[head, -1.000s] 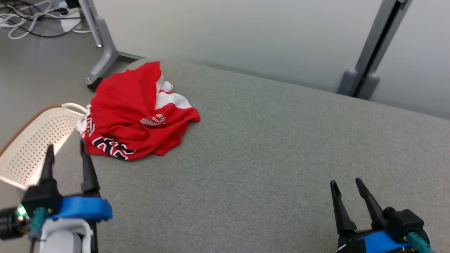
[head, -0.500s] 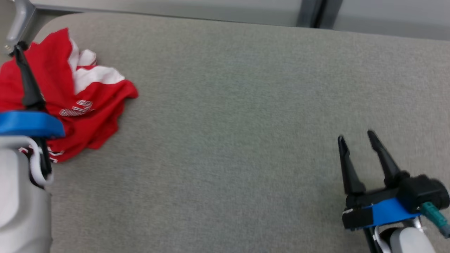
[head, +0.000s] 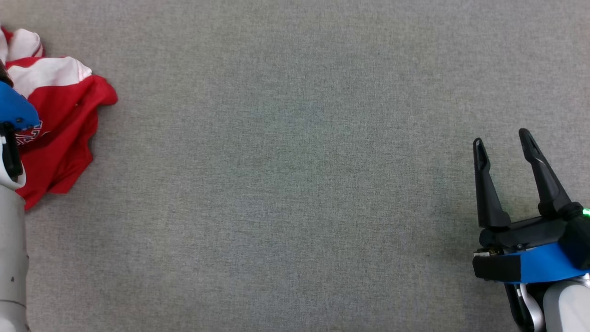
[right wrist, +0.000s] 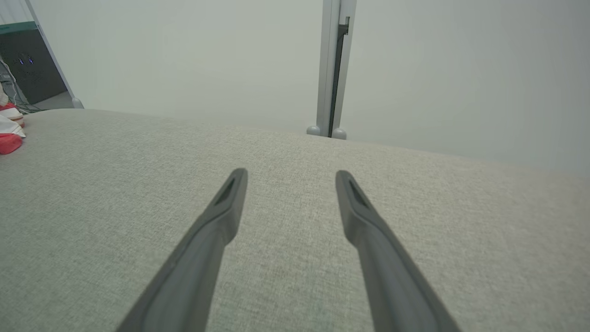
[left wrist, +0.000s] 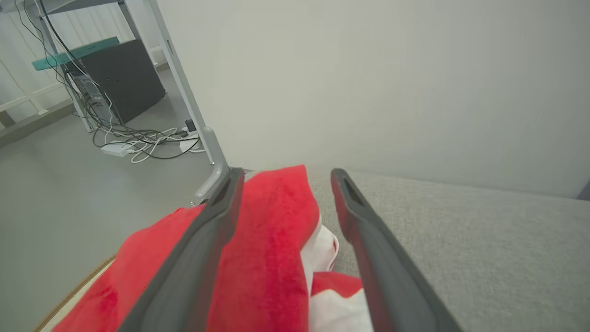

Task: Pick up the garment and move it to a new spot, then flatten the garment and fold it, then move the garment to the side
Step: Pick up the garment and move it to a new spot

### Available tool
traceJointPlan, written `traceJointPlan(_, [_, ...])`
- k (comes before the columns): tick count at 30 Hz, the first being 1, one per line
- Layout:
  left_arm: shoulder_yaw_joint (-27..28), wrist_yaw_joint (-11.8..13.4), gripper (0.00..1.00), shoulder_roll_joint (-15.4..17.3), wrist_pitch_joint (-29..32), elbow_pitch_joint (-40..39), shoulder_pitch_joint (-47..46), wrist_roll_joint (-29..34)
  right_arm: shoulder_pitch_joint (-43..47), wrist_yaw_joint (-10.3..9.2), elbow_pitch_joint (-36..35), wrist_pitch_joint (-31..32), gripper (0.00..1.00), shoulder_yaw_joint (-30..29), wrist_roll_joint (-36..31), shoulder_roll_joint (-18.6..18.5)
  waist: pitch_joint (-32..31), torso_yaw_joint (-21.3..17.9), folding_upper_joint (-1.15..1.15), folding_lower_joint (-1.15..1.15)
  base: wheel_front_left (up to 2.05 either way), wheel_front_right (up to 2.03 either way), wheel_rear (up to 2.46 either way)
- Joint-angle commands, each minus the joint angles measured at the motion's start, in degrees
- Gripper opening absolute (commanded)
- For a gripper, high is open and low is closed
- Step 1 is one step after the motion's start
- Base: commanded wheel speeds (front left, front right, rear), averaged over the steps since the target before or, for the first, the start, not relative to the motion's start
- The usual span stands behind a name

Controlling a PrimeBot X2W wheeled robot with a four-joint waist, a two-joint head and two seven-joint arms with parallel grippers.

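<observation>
Right gripper [head: 501, 137] sits at the near right over the bare grey fabric surface [head: 295, 184], fingers spread all the way with nothing in them. Left gripper [left wrist: 286, 172] is just as wide open over at the left edge, right at the crumpled red-and-white garment [head: 60, 124]; a raised red fold shows between its fingers, not pinched, and I can't tell if they actually touch it. Past the pile there's a grey frame leg [left wrist: 209, 152] and a tangle of cables [left wrist: 138, 143] on the floor.
</observation>
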Motion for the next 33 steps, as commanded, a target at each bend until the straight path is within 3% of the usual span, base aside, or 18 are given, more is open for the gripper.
traceJointPlan(1, [-0.35, -0.45, 1.00, 0.51, 0.93, 2.18, -1.45, 0.17, -0.58, 0.03, -0.52, 0.07, 1.00, -0.13, 0.06, -0.23, 0.43, -0.11, -0.02, -0.02, 0.00, 0.00, 0.00])
traceJointPlan(7, [-1.50, -0.10, 1.00, 1.17, 4.20, 8.77, -2.58, 0.64, -0.49, 0.03, -0.13, -0.35, 1.00, -0.21, 0.35, -0.03, 0.72, -0.45, -0.02, -0.02, 0.00, 0.00, 0.00])
traceJointPlan(16, [-1.23, -2.49, 1.00, 0.59, 12.48, 18.55, -2.90, -2.01, -0.96, 0.03, 0.94, -0.54, 1.00, 0.58, 0.93, 0.20, -0.74, -0.86, -0.02, -0.02, 0.00, 0.00, 0.00])
traceJointPlan(17, [-1.28, -2.60, 0.65, 0.66, 12.26, 19.02, -2.87, -2.19, -1.05, 0.03, 0.89, -0.51, 1.00, 0.69, 1.03, 0.18, -0.88, -0.93, -0.02, -0.02, 0.00, 0.00, 0.00])
traceJointPlan(18, [-1.39, -2.78, 0.14, 0.72, 11.92, 19.43, -2.78, -2.29, -1.10, 0.03, 0.94, -0.46, 1.00, 0.74, 1.09, 0.19, -1.05, -0.99, -0.02, -0.02, 0.00, 0.00, 0.00])
traceJointPlan(19, [-1.61, -2.89, 0.00, 0.79, 11.74, 19.76, -2.73, -2.23, -1.14, 0.03, 1.05, -0.41, 1.00, 0.82, 1.16, 0.20, -1.27, -1.05, -0.02, -0.02, 0.00, 0.00, 0.00])
traceJointPlan(33, [-5.60, -4.07, 0.00, 3.20, -0.09, 16.94, -6.60, 0.93, -0.08, 0.03, 5.37, -2.55, 1.00, 2.32, 2.46, 1.39, -8.64, -1.52, -0.02, -0.02, 0.00, 0.00, 0.00])
